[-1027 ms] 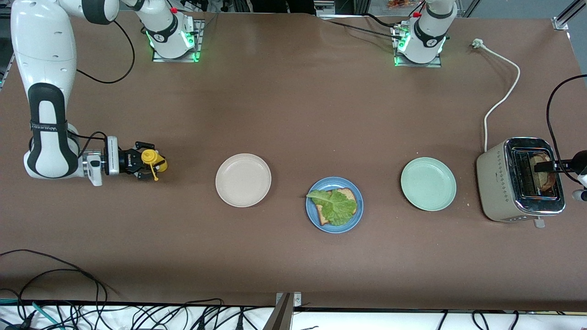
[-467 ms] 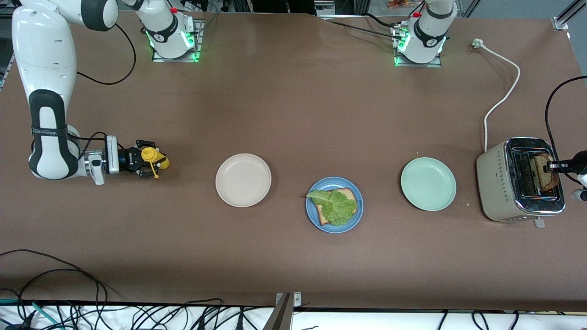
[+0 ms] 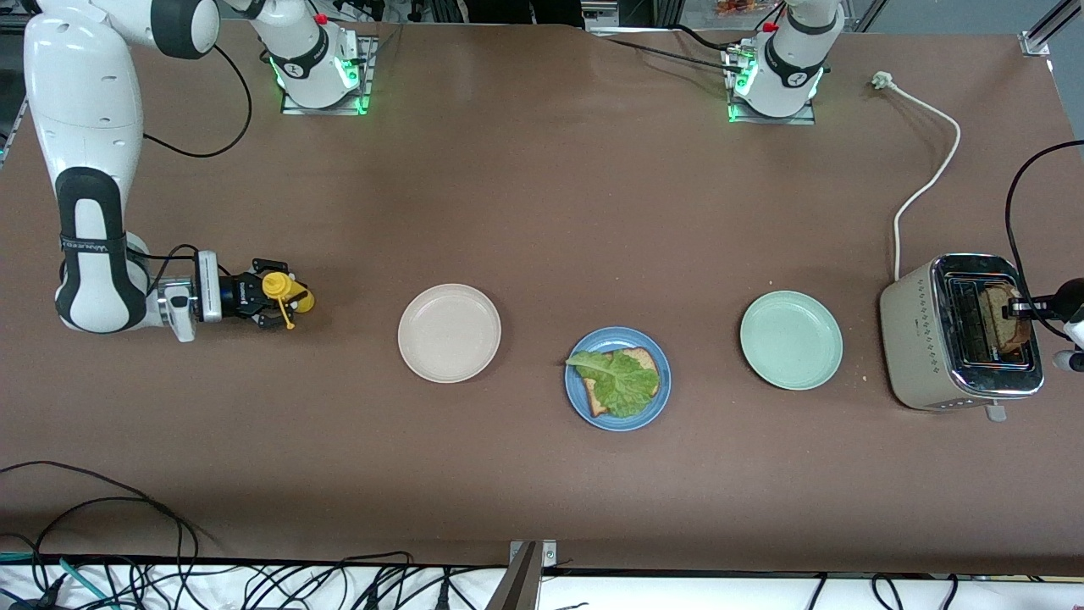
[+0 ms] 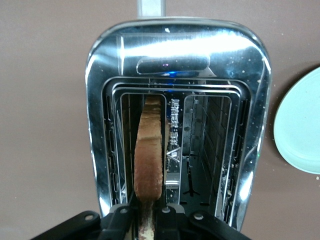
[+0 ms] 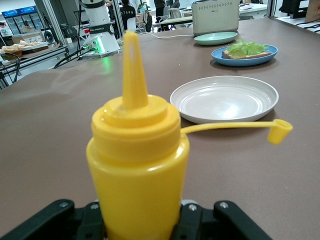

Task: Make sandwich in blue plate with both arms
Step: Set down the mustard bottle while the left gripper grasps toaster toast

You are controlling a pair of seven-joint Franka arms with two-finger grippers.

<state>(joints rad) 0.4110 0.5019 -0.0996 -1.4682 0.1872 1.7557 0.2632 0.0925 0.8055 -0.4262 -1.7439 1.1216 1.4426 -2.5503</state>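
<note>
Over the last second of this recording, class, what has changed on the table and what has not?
The left gripper closed on the bread slice standing in the toaster. The right arm barely moved, the right gripper shut on the yellow squeeze bottle. Unchanged: the blue plate with bread and lettuce, and the beige plate and mint plate.

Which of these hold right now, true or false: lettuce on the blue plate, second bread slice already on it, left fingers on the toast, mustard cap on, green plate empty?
1. Lettuce lies on bread on the blue plate. True.
2. A second slice tops the lettuce. False: the toast stands in the toaster.
3. The left gripper is shut on the toast. True.
4. The mustard bottle in the right gripper is capped. False: its cap hangs off.
5. The green plate is empty. True.
</note>
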